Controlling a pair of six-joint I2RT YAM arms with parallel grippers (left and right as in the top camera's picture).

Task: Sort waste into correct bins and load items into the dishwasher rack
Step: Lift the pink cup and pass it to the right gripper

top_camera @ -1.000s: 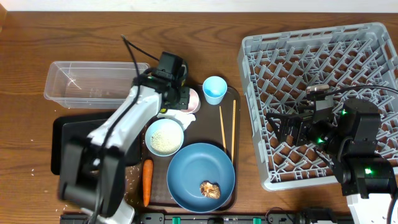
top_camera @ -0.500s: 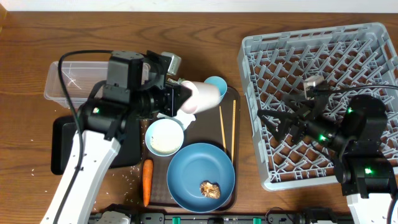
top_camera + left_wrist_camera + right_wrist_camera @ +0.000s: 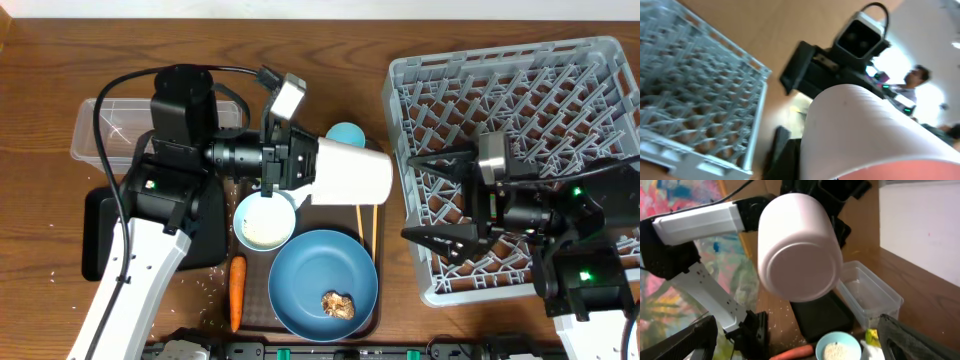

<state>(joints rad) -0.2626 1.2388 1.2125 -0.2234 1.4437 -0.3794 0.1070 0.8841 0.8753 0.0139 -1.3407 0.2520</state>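
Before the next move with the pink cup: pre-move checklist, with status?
1. Left claw shut on cup: ok.
2. Right claw open: ok.
3. Cup base faces right claw: ok.
4. Gap between right claw and cup: ok.
5. Cup empty: cannot tell, mouth hidden.
6. Rack slots free: cannot tell, partly hidden.

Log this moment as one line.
left jaws: shut on pink cup, held sideways in air | right jaws: open, facing cup's base, over rack | phase: handover likely
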